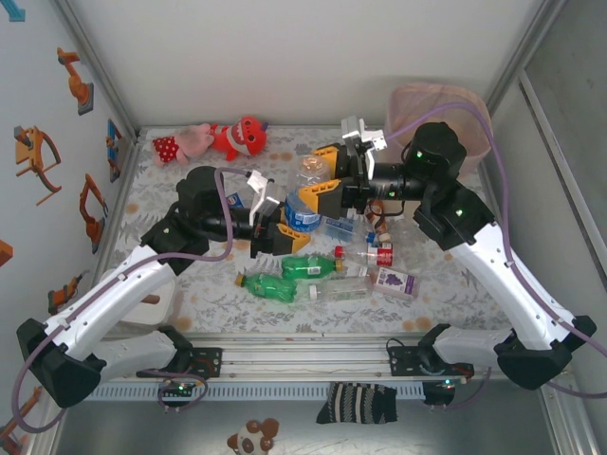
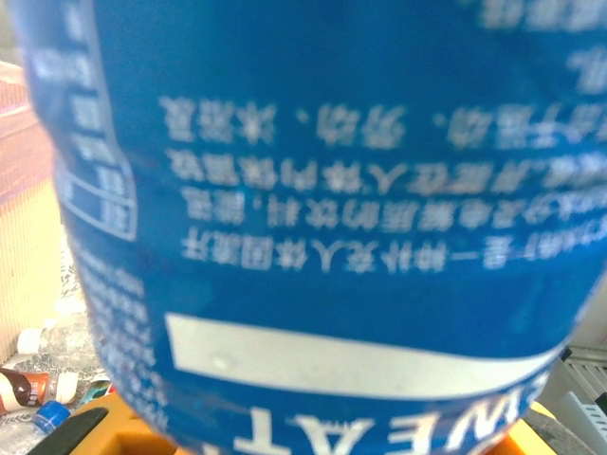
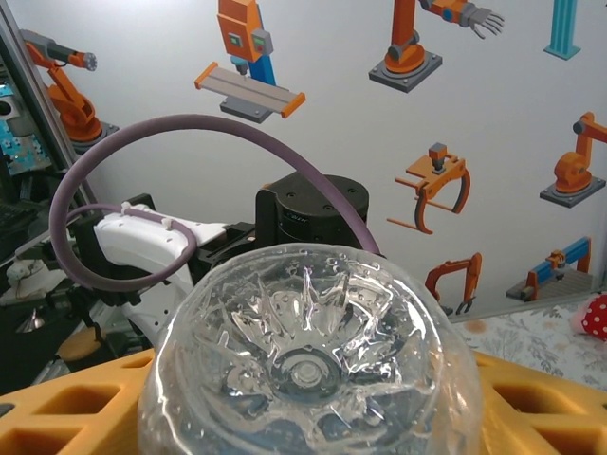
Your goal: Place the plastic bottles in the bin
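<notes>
A clear bottle with a blue label hangs above the table's middle, between both arms. My left gripper is shut on its neck, and the blue label is pressed up against that wrist camera. My right gripper is shut round the bottle's clear base, with a yellow finger against each side. Several more plastic bottles lie below: a green one, another green one, a clear one and a red-labelled one. The bin stands at the far right, behind the right arm.
Red and pink plush toys lie at the far left of the mat. A white box sits under the left arm. The bin's pink mesh and cream wall is seen at the left edge of the left wrist view, with small bottles below it.
</notes>
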